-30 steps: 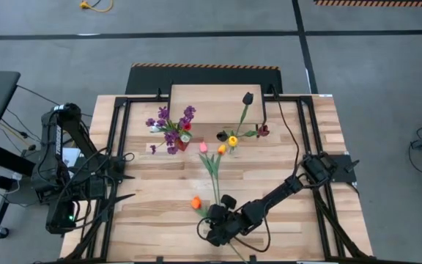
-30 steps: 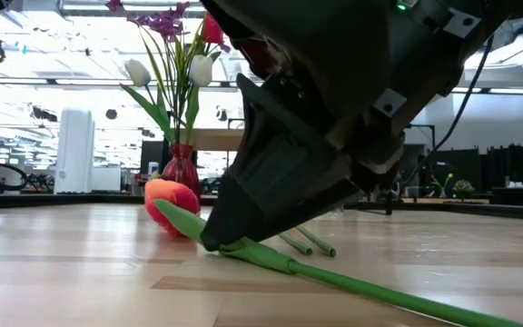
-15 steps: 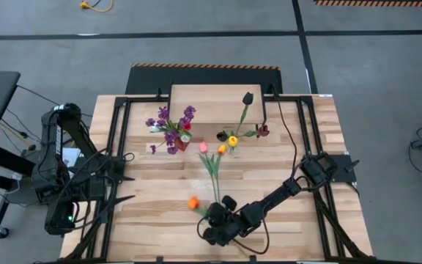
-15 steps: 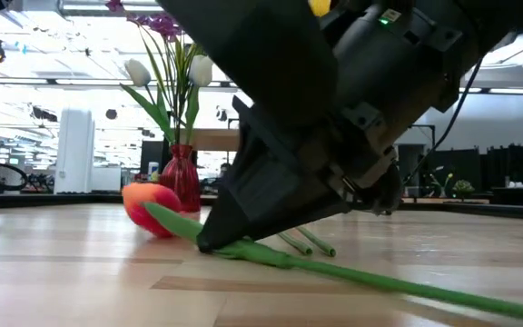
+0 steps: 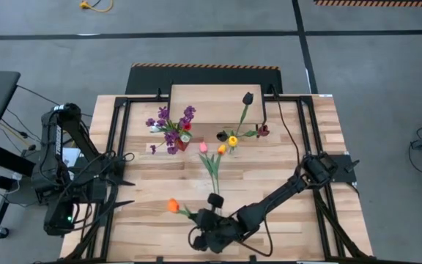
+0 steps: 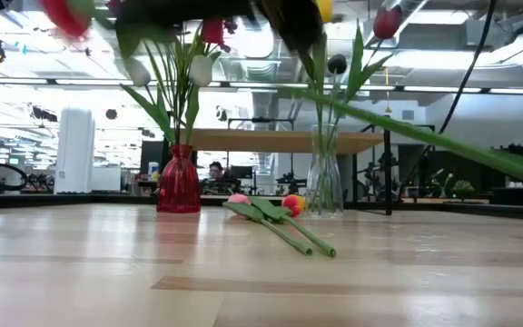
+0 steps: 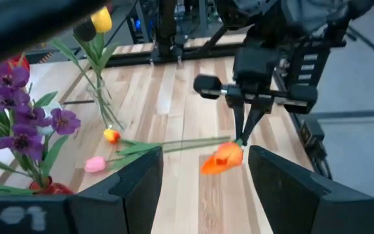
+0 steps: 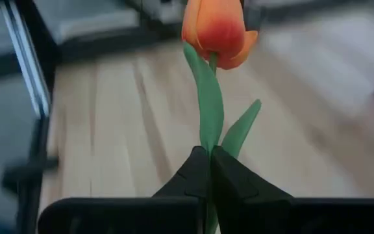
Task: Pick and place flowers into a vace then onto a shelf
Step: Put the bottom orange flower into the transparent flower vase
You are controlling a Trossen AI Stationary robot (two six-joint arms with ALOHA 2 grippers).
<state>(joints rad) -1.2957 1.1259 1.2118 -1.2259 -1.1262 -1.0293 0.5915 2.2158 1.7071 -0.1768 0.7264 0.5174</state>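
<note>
1. The right gripper has its fingers pressed together on the green stem of the orange tulip. In the high view it holds the flower near the front edge of the bench, well apart from the clear vase and on the side of it away from the shelf.
2. The hold sits high on a thin stem, with the heavy bloom close in front. A quick swing toward the clear vase could make the stem pivot or slide between the fingers, judging by how little of it is clamped.
3. The clear vase already holds a yellow tulip and other stems. A long trailing stem could snag these or miss the narrow mouth, and a sideways push might tip the vase.
4. Two loose tulips lie on the bench just in front of the clear vase. A low approach could sweep them aside or drag them under the arm.
5. The red vase with purple sprigs stands beside the clear vase, so a wide arc risks brushing its blooms.
6. The left gripper waits with its fingers apart, far to the side of the clear vase; it poses little risk where it is.
</note>
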